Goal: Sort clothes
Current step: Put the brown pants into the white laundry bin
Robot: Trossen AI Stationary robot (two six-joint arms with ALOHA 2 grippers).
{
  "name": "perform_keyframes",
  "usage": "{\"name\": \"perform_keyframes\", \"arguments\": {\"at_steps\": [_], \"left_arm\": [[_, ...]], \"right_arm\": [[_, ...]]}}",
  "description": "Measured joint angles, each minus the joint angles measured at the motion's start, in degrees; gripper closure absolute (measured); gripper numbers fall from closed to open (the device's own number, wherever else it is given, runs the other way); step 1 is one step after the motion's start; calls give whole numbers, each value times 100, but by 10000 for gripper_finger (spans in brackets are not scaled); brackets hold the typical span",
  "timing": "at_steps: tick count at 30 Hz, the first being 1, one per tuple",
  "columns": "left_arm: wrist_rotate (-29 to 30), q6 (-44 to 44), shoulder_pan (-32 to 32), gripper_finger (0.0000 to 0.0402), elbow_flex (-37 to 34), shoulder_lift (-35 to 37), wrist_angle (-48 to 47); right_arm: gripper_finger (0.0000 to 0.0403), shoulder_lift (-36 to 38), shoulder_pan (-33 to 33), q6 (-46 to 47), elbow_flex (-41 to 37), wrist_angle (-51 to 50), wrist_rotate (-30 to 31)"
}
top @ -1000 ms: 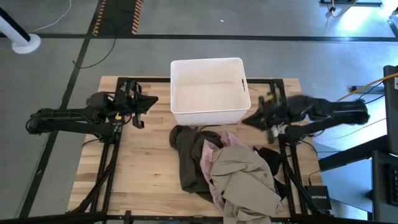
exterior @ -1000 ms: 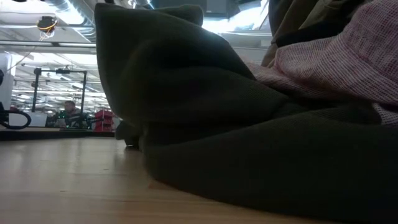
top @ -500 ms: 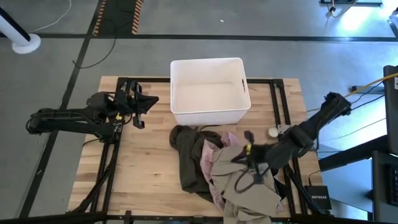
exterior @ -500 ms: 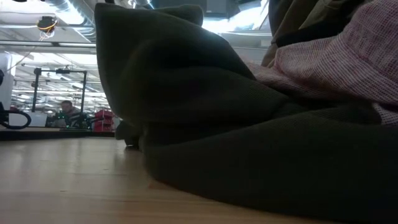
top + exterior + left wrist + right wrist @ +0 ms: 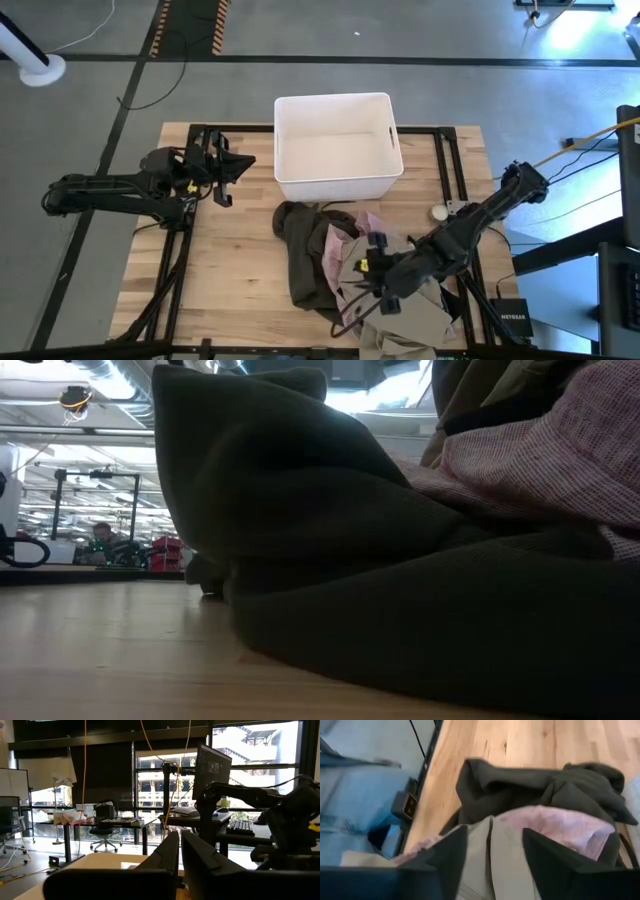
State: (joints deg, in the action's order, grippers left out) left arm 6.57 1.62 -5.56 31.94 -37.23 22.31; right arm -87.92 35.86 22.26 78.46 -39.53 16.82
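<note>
- Hanging right over the pile of clothes (image 5: pixel 365 275), the right claw (image 5: pixel 372 277) has its two fingers spread wide, and it holds nothing.
- Just under that claw lies the tan shirt (image 5: pixel 492 862), on top of the pile, with the pink one (image 5: pixel 555 827) and the big dark one (image 5: pixel 520 785) beside it.
- The pile sits on the near right part of the table (image 5: pixel 240 260), just near of the white bin (image 5: pixel 336 146).
- The left claw (image 5: pixel 238 166) waits far off at the left, fingers close together, so the right arm is much nearer.
</note>
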Motion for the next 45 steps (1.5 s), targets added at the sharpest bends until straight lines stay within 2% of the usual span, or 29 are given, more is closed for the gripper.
{"name": "perform_keyframes", "arguments": {"at_steps": [5,11,15,22,33,39,42,45], "left_arm": [[0,-14,0,386,0,0,-86],[0,-22,0,386,0,0,-86],[0,-171,4,386,0,0,-98],[0,-117,2,386,0,0,-125],[0,-273,0,386,0,0,-125],[0,-236,0,386,0,0,-114],[0,-153,0,386,-2,0,-52],[0,-137,0,386,-2,0,-39]], "right_arm": [[118,-185,0,50,2,-117,-588],[98,-472,2,147,4,-439,-842],[98,-700,-41,162,0,-810,-853],[97,-868,-39,66,-144,-498,-912],[97,-862,-105,154,-488,-526,-1169],[99,-848,-98,-103,-787,-789,-710],[118,-845,-118,-150,-1004,-793,-635],[166,-839,-151,-106,-1153,-793,-693]]}}
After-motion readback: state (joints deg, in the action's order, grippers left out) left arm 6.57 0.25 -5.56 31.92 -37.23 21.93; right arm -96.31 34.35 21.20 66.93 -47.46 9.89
